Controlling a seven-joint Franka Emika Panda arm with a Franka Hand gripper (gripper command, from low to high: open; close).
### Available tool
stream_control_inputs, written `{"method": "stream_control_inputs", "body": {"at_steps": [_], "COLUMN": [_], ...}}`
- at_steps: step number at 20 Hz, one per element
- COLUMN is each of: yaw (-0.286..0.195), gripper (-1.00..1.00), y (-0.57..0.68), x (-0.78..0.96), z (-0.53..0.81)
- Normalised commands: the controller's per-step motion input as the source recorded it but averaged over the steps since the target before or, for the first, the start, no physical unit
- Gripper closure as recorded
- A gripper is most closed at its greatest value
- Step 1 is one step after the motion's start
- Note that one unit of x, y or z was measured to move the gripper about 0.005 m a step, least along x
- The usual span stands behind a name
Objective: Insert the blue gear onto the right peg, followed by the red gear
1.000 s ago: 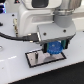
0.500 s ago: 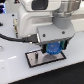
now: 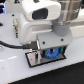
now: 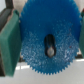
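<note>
Wrist view shows my jaws pinching the flat, toothed, bright-blue plastic gear (image 4: 46,44) over the silver-grey black-rimmed plate (image 3: 34,60) on the counter, so I'd centre its hole on the thin dark-grey peg (image 4: 49,50), then lower straight, level.

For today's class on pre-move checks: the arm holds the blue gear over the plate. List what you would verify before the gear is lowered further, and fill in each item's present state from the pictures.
1. Blue gear held between the gripper fingers: ok, green pads flank it on both sides.
2. Gear over the silver-grey plate: ok in the exterior view.
3. Centre hole lined up with the right peg: cannot tell; something pale shows through the hole, too blurred to name.
4. Gear level: cannot tell.
5. Red gear located for the following step: cannot tell, not in view.
</note>
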Motion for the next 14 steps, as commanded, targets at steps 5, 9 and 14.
{"method": "stream_control_inputs", "body": {"at_steps": [5,9,14], "yaw": [0.0,0.0,0.0], "gripper": [-1.0,-1.0,-1.0], "y": [0.04,0.1,0.08], "x": [0.03,-0.08,-0.23], "z": [-0.05,0.28,0.45]}}
